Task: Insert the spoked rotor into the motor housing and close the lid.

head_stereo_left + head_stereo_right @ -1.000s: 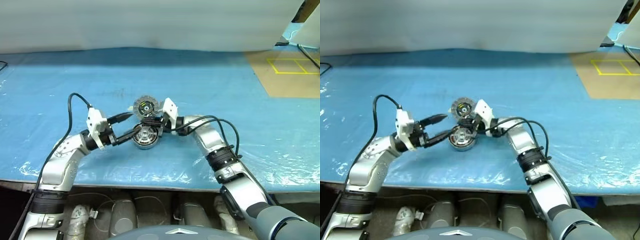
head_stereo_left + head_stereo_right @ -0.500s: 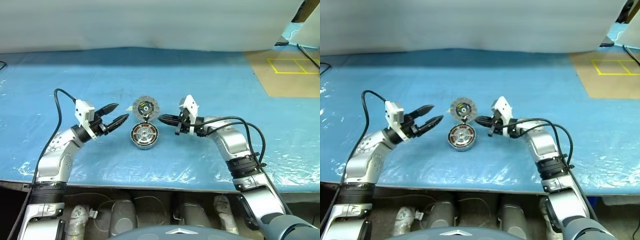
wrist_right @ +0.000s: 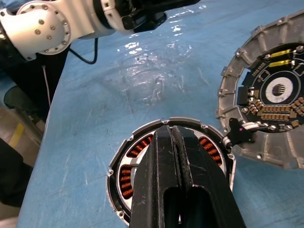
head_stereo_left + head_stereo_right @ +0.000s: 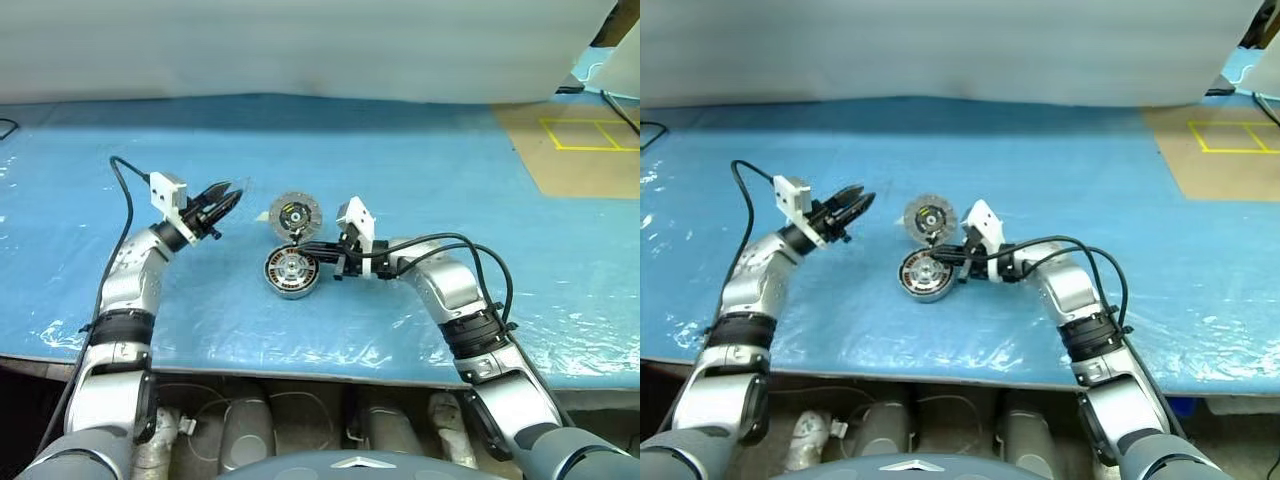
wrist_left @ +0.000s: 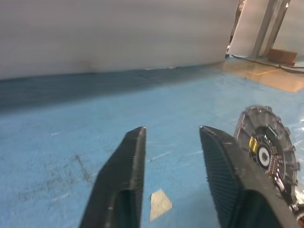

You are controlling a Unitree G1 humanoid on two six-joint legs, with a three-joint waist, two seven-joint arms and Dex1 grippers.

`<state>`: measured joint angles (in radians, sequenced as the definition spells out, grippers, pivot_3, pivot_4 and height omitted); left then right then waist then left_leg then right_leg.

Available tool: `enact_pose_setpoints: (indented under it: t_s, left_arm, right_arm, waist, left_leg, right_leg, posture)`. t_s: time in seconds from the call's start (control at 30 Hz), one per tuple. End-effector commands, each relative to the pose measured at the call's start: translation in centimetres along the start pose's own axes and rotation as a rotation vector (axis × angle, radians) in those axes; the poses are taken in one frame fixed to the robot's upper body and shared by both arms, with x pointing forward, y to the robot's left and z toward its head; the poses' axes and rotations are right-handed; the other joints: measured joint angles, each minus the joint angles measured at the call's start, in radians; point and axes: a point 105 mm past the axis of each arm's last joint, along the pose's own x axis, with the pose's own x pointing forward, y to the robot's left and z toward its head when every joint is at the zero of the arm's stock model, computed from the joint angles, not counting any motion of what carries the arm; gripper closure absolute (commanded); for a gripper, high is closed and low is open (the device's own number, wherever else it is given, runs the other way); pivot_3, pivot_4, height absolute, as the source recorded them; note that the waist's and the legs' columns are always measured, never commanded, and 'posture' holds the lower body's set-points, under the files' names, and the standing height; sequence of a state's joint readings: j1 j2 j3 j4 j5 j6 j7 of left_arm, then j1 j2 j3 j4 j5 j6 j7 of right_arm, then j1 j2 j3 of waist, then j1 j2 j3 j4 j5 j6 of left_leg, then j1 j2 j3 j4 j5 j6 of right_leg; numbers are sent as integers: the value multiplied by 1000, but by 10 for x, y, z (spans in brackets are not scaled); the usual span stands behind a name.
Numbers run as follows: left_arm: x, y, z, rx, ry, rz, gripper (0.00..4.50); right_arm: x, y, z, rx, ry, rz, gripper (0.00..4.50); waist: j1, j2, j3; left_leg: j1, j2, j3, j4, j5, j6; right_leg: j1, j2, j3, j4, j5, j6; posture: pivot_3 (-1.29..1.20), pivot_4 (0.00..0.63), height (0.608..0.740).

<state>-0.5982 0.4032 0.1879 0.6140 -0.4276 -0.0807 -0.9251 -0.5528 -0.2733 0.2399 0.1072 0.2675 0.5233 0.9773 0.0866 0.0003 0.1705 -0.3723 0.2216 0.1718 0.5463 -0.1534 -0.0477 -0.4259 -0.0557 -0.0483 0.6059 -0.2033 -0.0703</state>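
The motor housing (image 4: 290, 273), a round cup with copper windings, lies on the blue sheet. Touching its far edge is the lid (image 4: 296, 215), a grey ribbed disc with its dark centre facing up. My right gripper (image 4: 302, 250) reaches in from the right, shut and empty, with its tips over the housing (image 3: 128, 171). The shut fingers (image 3: 164, 156) hide the housing's centre from my right wrist camera, but my head cameras make out the spoked rotor. My left gripper (image 4: 228, 197) hovers to the left of the lid (image 5: 268, 149), narrowly open and empty.
A small pale scrap (image 5: 160, 204) lies on the sheet under the left gripper. The table's front edge (image 4: 300, 372) runs close below the housing. A brown board with yellow tape (image 4: 580, 140) lies at the far right, and a white wall (image 4: 300, 50) closes off the back.
My left gripper has pulled away from the housing, out to the left and farther back, and its fingers have narrowed. My right gripper drew back to the right, then returned over the housing.
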Motion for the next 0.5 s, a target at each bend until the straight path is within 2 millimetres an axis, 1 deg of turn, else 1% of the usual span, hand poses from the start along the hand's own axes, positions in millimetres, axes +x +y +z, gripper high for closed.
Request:
enact_pose_setpoints:
  t_s: [0.03,0.07,0.1,0.13,0.2,0.33,0.43,0.5]
  left_arm:
    - [19,7,1,24,-20,50,3972]
    - [23,7,0,16,-22,56,4299]
    - [29,4,-7,29,4,45,4462]
    - [36,1,-13,32,35,35,4462]
    - [45,-5,-21,31,65,9,4462]
    - [65,-36,-36,-117,122,-167,4462]
    - [69,-50,-43,-186,172,-249,4462]
    - [73,-55,-46,-165,214,-286,4462]
  right_arm:
    - [0,0,10,-44,-20,-3,4500]
    - [0,0,10,-43,-20,-4,4500]
    - [-1,-1,10,-41,-19,-9,4500]
    - [-1,-1,9,-39,-17,-13,4500]
    - [-2,0,9,-37,-14,-16,4500]
    - [-9,10,4,28,-5,33,4500]
    - [-15,18,1,43,24,70,4500]
    - [-24,24,3,40,45,96,4500]
  waist:
    - [8,0,0]
    - [10,0,0]
    - [11,0,0]
    - [12,-1,0]
    - [12,-1,0]
    - [17,-1,1]
    - [20,-2,1]
    - [19,-2,1]
  left_leg:
    - [0,0,0,0,0,0]
    - [0,0,0,0,0,0]
    - [0,0,0,0,0,0]
    - [0,0,0,0,0,0]
    - [-1,0,0,0,0,0]
    - [-2,-1,-1,0,1,-1]
    - [-3,-1,-2,0,1,-1]
    - [-3,-1,-2,0,1,-1]
  right_leg:
    - [0,0,0,0,0,0]
    - [0,0,0,0,0,0]
    - [0,0,0,0,0,0]
    - [0,0,0,0,0,0]
    - [0,0,0,0,0,0]
    - [0,0,-1,-1,0,1]
    - [0,0,-2,-1,0,1]
    - [0,-1,-2,-1,0,1]
  posture:
    - [0,150,740]
    - [0,150,740]
    - [0,150,740]
    - [0,150,740]
    - [0,150,740]
    - [0,150,740]
    - [0,150,740]
    - [0,150,740]
